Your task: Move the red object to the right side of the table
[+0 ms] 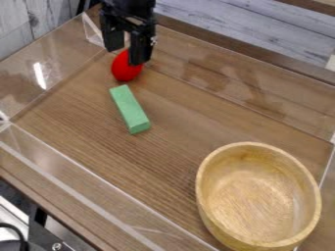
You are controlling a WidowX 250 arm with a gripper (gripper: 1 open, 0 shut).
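Observation:
The red object [123, 69] is a small rounded red toy lying at the far left of the brown wood-grain table [222, 108]. My black gripper [127, 47] hangs right over it, open, with its fingers coming down around the toy's top. The fingers hide the upper part of the toy, and I cannot tell whether they touch it.
A green rectangular block [128, 108] lies just in front of the red toy. A round light wooden bowl [260, 196] sits at the near right corner. Low clear acrylic walls [39, 74] edge the tabletop.

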